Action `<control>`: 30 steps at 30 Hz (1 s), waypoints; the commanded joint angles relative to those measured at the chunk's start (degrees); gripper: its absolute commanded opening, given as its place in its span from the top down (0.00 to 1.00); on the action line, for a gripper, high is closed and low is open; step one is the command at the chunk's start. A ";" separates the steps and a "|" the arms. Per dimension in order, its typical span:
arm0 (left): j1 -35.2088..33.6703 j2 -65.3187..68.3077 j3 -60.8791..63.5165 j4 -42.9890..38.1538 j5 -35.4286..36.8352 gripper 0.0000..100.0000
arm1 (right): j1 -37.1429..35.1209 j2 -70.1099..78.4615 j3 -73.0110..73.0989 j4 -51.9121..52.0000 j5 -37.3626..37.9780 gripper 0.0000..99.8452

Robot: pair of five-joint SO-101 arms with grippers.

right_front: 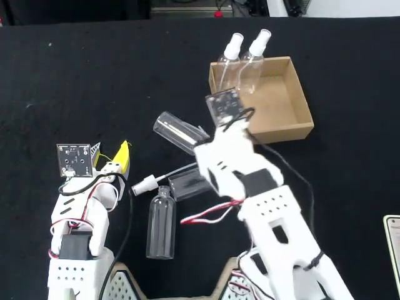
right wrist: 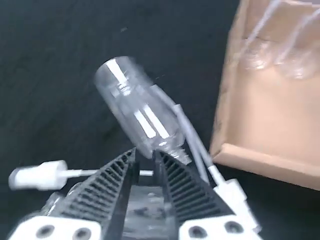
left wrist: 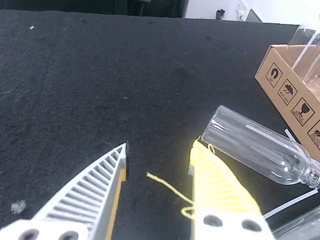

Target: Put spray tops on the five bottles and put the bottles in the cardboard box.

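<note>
At frame centre of the right wrist view: right gripper [right wrist: 145, 154], with the bare neck of a lying bottle [right wrist: 137, 110].
Its black fingers [right wrist: 175, 175] are a thin slit apart and clamp nothing. The bottle's neck end is off toward the finger on the box side rather than in the gap; whether it touches can't be told. To grasp it well, likely widen the slit, centre it on the neck, then close squarely, since the round clear body may roll. Avoid the white tube of the spray top [right wrist: 235, 192] lying alongside, between bottle and cardboard box [right wrist: 250, 155]. Another spray top [right wrist: 37, 176] lies at lower left. Left gripper [left wrist: 160, 146] is part open and empty over the black table [left wrist: 100, 75], with the same bottle to its right.
</note>
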 commanded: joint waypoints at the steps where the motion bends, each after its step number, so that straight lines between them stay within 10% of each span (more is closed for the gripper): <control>1: -0.66 0.09 1.19 0.26 0.62 0.80 | -3.60 -1.71 -2.07 0.79 0.62 0.84; 13: -17.63 -0.09 1.19 -3.16 12.75 0.80 | -24.09 -0.31 -0.84 4.57 -7.38 0.82; 23: -17.89 -0.18 1.19 -3.25 12.75 0.80 | -32.88 -0.31 4.53 4.22 -12.40 0.82; 30: -16.40 -0.18 1.19 -3.16 12.75 0.80 | -32.79 -0.40 7.52 4.13 -15.38 0.63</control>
